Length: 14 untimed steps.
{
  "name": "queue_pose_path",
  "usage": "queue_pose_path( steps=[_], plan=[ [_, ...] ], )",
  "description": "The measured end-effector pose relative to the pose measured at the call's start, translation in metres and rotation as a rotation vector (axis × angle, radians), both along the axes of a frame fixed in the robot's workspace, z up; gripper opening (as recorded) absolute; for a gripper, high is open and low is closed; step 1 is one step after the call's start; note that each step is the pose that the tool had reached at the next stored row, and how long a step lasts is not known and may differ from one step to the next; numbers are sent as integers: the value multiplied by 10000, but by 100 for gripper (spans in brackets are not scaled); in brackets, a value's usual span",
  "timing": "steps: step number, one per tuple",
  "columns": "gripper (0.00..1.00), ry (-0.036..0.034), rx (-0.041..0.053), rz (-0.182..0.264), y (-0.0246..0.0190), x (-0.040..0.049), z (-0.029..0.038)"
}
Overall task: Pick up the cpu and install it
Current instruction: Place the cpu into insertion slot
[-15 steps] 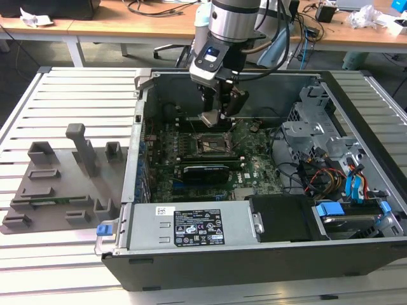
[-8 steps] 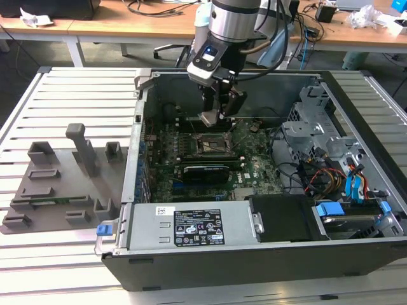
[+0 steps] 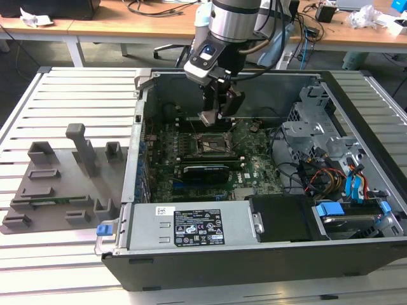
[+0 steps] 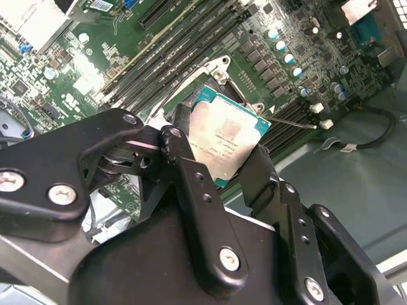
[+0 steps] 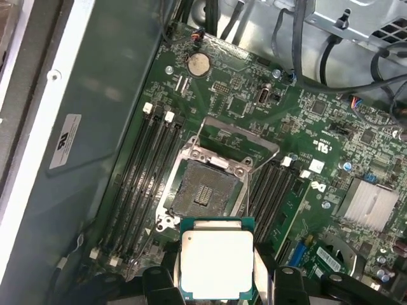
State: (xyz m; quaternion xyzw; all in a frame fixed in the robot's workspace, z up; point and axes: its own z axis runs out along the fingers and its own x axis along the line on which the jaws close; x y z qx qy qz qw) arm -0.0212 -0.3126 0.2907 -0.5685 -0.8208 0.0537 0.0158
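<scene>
cpu (image 5: 216,264) — silvery sq., held near socket (image 5: 205,190)

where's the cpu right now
In both wrist views, the small flat square silvery-grey cpu sits clamped between the black fingers, in the air close by the empty dark square socket of the green motherboard.

In the second wrist view, your gripper (image 4: 219,155) clamps the cpu (image 4: 227,136) by two opposite edges between black fingers (image 4: 191,184), with its silvery top facing the camera. Behind it you see the green motherboard (image 4: 63,89), with long dark memory slots (image 4: 175,51) and part of the socket frame (image 4: 215,68).
</scene>
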Motion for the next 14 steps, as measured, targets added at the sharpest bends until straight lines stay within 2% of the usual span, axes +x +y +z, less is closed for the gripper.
queue_pose_path(
  steps=[14],
  plan=[
    [55,0,-21,-1236,0,0,0]
  ],
)
